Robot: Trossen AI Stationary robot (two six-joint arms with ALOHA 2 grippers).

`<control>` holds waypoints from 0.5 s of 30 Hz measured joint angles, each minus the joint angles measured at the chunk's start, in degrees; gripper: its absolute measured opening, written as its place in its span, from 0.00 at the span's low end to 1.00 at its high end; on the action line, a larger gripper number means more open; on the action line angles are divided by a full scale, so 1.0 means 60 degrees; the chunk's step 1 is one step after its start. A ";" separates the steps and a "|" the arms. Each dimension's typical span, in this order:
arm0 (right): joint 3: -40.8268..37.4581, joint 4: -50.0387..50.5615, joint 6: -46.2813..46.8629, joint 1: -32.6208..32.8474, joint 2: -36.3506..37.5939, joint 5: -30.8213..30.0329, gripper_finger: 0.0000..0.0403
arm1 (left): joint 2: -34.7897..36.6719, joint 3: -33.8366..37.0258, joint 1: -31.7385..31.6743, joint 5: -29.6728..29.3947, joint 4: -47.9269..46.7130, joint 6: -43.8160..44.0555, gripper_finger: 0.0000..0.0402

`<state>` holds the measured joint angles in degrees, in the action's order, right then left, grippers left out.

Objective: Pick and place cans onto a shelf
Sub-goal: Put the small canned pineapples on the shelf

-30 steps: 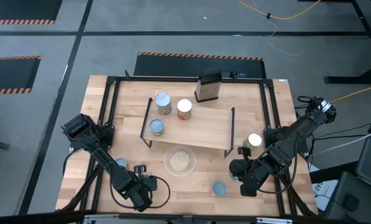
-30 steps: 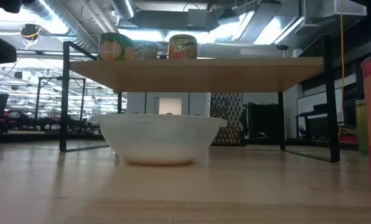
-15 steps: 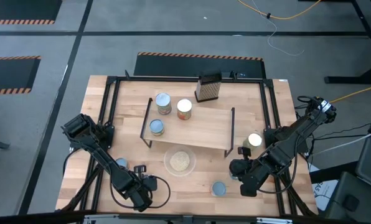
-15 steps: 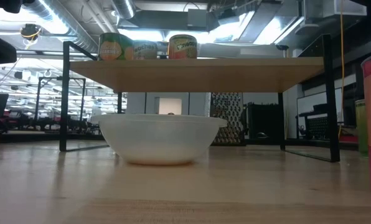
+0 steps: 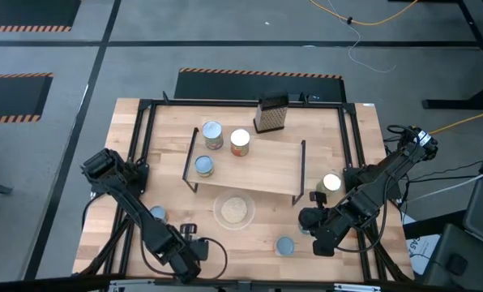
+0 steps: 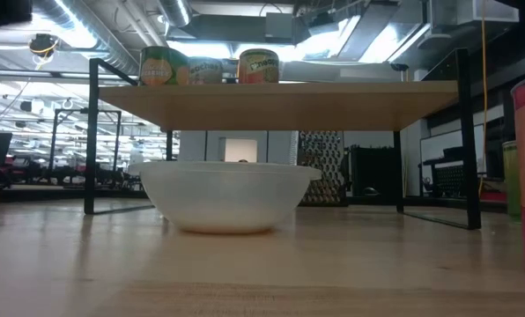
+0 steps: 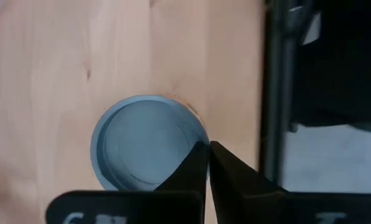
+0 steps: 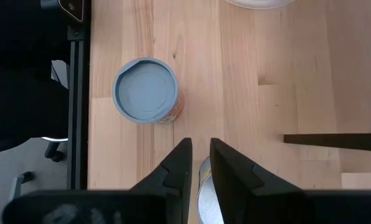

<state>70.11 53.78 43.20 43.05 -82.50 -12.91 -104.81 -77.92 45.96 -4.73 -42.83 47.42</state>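
The left claw (image 5: 194, 253) hangs pressed together near the desk's (image 5: 168, 146) front edge, just beside a blue-topped can (image 7: 149, 142). Three cans (image 5: 212, 135) stand on the shelf (image 5: 262, 166). The right claw (image 8: 197, 163), narrowly parted, seems to hover over a silver-topped can (image 8: 207, 196).

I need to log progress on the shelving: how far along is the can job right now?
Done: three cans stand on the shelf. In hand: nothing is held; the left gripper is shut, empty, above a blue-topped can, and the right gripper hangs over the table near another can. Left: the cans on the table, including a silver-topped can beside the shelf.
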 joint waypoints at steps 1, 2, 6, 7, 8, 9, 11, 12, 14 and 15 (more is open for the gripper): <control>0.0000 0.0000 0.0000 0.0000 0.0000 -0.0003 0.15 | 0.0000 -0.0192 -0.0025 -0.0004 -0.0109 -0.0107 0.00; 0.0000 0.0000 0.0000 0.0000 0.0000 -0.0003 0.15 | 0.0000 -0.0385 -0.0047 -0.0004 -0.0246 -0.0215 0.00; 0.0000 0.0000 0.0000 0.0000 0.0000 0.0000 0.15 | 0.0000 -0.1221 -0.0192 -0.0007 -0.0668 -0.0592 0.00; 0.0000 0.0000 0.0000 0.0000 0.0000 0.0000 0.15 | 0.0000 -0.1414 -0.0244 -0.0007 -0.0774 -0.0722 0.00; 0.0000 0.0000 0.0000 0.0000 0.0000 0.0000 0.15 | 0.0000 -0.1604 -0.0300 -0.0007 -0.0887 -0.0824 0.00; 0.0000 0.0000 0.0000 0.0000 0.0000 0.0000 0.15 | 0.0000 -0.1799 -0.0364 -0.0007 -0.0969 -0.0968 0.00; 0.0000 0.0000 0.0001 0.0000 0.0000 0.0000 0.15 | 0.0000 -0.2177 -0.0520 -0.0007 -0.1091 -0.1233 0.00; 0.0000 0.0000 0.0000 0.0000 0.0000 0.0000 0.15 | 0.0000 -0.2369 -0.0605 -0.0007 -0.1214 -0.1393 0.00; 0.0000 0.0000 0.0002 0.0000 0.0000 0.0000 0.15 | 0.0000 -0.2741 -0.0814 -0.0008 -0.1526 -0.1732 0.00; 0.0000 0.0000 0.0002 0.0000 0.0000 0.0000 0.15 | 0.0000 -0.2895 -0.0935 -0.0011 -0.1623 -0.1901 0.00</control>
<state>70.11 53.78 43.21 43.05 -82.50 -12.91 -104.81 -95.29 40.35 -4.80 -52.57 36.02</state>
